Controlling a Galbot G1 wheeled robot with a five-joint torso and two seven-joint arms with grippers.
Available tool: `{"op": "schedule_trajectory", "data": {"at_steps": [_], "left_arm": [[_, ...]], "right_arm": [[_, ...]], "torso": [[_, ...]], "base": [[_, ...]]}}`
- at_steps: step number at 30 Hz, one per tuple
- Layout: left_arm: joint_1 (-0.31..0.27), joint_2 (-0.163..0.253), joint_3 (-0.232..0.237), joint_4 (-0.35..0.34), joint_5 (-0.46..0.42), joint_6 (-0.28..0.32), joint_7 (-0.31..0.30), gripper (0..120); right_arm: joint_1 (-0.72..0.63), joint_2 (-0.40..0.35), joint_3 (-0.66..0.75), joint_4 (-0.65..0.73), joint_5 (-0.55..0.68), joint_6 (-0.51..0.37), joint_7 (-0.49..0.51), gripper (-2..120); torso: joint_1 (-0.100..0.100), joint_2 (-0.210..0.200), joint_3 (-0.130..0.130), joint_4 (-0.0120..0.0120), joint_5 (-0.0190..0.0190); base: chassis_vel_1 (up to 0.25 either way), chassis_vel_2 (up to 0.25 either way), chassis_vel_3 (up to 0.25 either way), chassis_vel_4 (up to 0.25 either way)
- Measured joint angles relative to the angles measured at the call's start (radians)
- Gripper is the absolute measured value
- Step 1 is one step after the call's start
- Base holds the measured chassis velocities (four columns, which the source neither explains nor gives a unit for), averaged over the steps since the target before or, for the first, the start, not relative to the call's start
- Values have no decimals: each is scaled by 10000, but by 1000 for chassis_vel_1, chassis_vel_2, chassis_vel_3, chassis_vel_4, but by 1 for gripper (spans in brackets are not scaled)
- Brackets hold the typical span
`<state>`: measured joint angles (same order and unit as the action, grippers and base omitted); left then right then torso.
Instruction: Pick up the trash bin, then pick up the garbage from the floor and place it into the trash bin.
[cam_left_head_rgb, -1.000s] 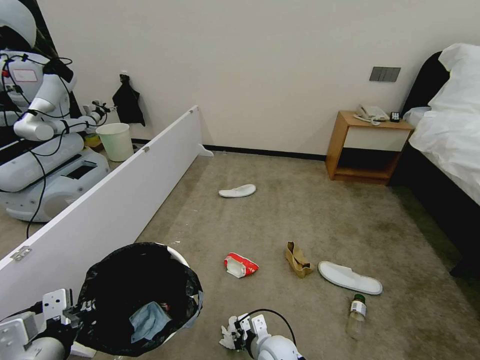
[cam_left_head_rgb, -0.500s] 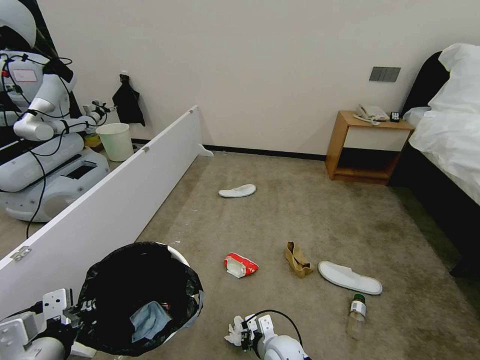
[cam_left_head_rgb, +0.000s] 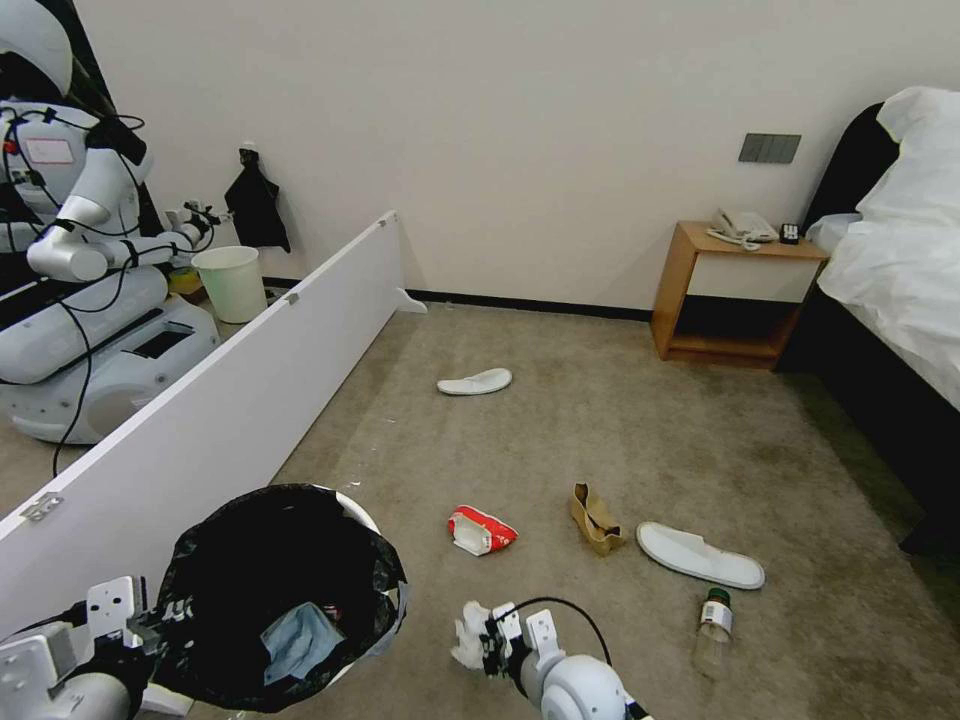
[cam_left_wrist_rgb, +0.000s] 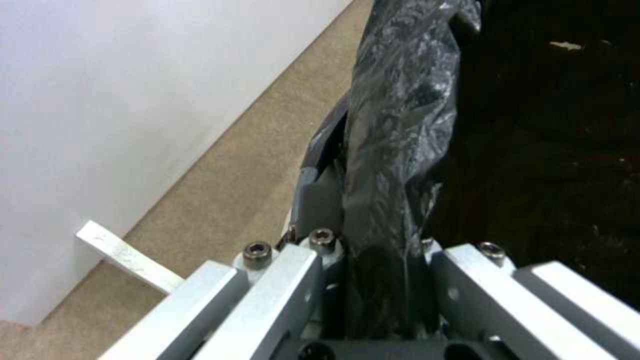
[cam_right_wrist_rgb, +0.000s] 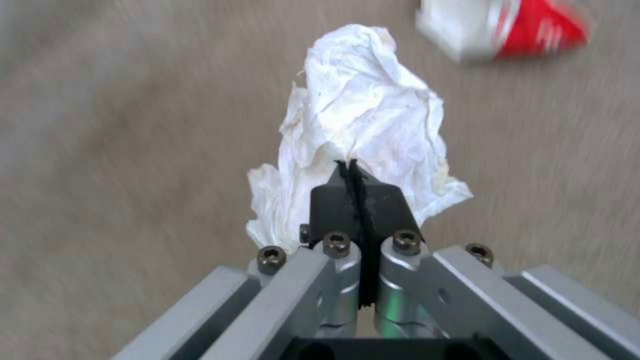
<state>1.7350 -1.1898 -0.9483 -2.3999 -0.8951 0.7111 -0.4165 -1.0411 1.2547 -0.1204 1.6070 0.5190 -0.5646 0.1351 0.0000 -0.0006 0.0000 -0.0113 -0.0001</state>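
In the head view, the trash bin (cam_left_head_rgb: 280, 595) sits at lower left, its black bag (cam_left_head_rgb: 230, 560) folded over the rim, and a crumpled light-blue item (cam_left_head_rgb: 298, 640) lies inside. The left gripper (cam_left_head_rgb: 160, 625) reaches in from the lower left corner and clamps the bin's near rim. The right gripper (cam_left_head_rgb: 492, 640) comes up from the bottom edge, low over the carpet (cam_left_head_rgb: 600, 430), with a white tissue (cam_left_head_rgb: 470, 635) at its tip. Ahead on the carpet lie a red-white wrapper (cam_left_head_rgb: 480, 530), a brown paper bag (cam_left_head_rgb: 596, 520), two white slippers (cam_left_head_rgb: 700, 556) and a clear bottle (cam_left_head_rgb: 713, 630). In the left wrist view, the left gripper's (cam_left_wrist_rgb: 383, 250) jaws are pinched on the bag-covered rim, the bin's dark inside to one side and a white panel (cam_left_wrist_rgb: 120, 100) beyond. In the right wrist view, the right gripper's (cam_right_wrist_rgb: 352, 172) jaws are pressed together on the white tissue (cam_right_wrist_rgb: 367, 120), which bunches out past the fingertips; the wrapper (cam_right_wrist_rgb: 507, 27) lies farther off.
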Motion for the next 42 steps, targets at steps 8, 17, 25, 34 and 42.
{"op": "schedule_trajectory", "data": {"at_steps": [8,17,25,34,42], "left_arm": [[32,95,92,53,-42,0,2,3],[52,144,230,66,-47,29,-14,3],[44,109,273,114,-15,56,-29,3],[30,87,275,101,-56,109,-79,3],[19,93,227,65,-118,172,-132,3]], "right_arm": [[233,-235,493,2009,397,164,-111,0],[1592,-417,732,3462,1273,1019,-879,0],[3566,-784,241,4665,3301,2372,-1902,0],[4529,-812,-435,5077,4405,2944,-2716,0],[4636,-1603,-1533,5120,4800,2834,-2936,0]], "torso": [[0,0,0,-1,0],[0,1,0,-1,0],[0,0,0,1,-1],[0,0,0,0,-1],[-1,0,0,0,0]], "base": [[0,0,0,0],[0,0,0,0],[0,0,0,0],[0,0,0,0],[0,0,0,0]]}}
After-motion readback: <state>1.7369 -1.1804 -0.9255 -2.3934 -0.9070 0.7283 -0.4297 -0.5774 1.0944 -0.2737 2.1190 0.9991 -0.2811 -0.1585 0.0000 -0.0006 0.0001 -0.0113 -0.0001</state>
